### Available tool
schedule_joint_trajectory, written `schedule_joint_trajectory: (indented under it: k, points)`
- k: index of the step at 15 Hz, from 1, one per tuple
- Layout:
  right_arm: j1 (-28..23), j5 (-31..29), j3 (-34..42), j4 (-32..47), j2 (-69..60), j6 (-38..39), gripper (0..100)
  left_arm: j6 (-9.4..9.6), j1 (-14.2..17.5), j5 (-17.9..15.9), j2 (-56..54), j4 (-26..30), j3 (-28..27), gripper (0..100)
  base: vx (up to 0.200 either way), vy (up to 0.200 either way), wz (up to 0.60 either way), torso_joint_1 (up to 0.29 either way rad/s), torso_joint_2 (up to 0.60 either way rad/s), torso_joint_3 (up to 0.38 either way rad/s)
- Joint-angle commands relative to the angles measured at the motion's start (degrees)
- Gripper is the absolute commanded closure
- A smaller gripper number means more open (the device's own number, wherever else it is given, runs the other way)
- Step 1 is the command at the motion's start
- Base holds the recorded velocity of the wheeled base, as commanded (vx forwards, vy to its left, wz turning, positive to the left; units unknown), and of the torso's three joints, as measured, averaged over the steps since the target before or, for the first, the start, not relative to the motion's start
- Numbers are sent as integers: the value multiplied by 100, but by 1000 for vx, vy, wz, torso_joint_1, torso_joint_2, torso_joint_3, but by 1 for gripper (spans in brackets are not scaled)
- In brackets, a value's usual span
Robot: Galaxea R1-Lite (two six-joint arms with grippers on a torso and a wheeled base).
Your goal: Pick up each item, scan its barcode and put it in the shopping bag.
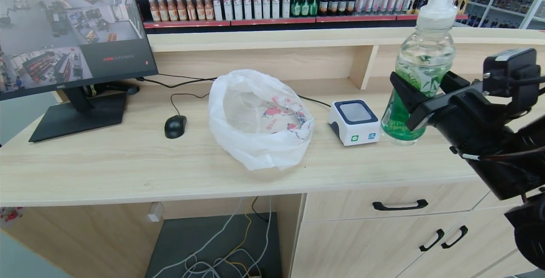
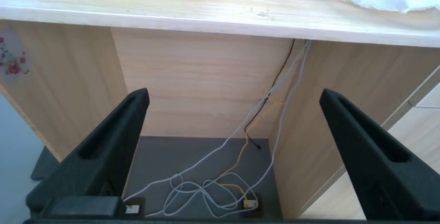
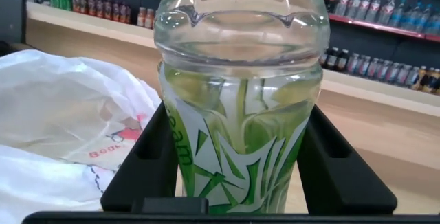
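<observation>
A clear drink bottle with a green label and white cap is held upright above the counter's right side, just right of the white barcode scanner. My right gripper is shut on the bottle's labelled body, one black finger on each side. A white plastic shopping bag lies open in the middle of the counter, left of the scanner, and its edge shows beside the bottle as the bag. My left gripper hangs open in front of the counter edge, facing the cable recess.
A monitor on a black stand and a black mouse occupy the counter's left part. A raised wooden shelf runs behind. Drawers with black handles sit under the right side. Loose cables lie under the counter.
</observation>
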Motion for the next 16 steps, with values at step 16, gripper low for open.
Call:
schedule_joint_trajectory:
  k: [16]
  points:
    - [-189,1718,-2066,-14,1693,-2444,100,-2,1,2,-2,0,0,0,0,0,0,0,0,0]
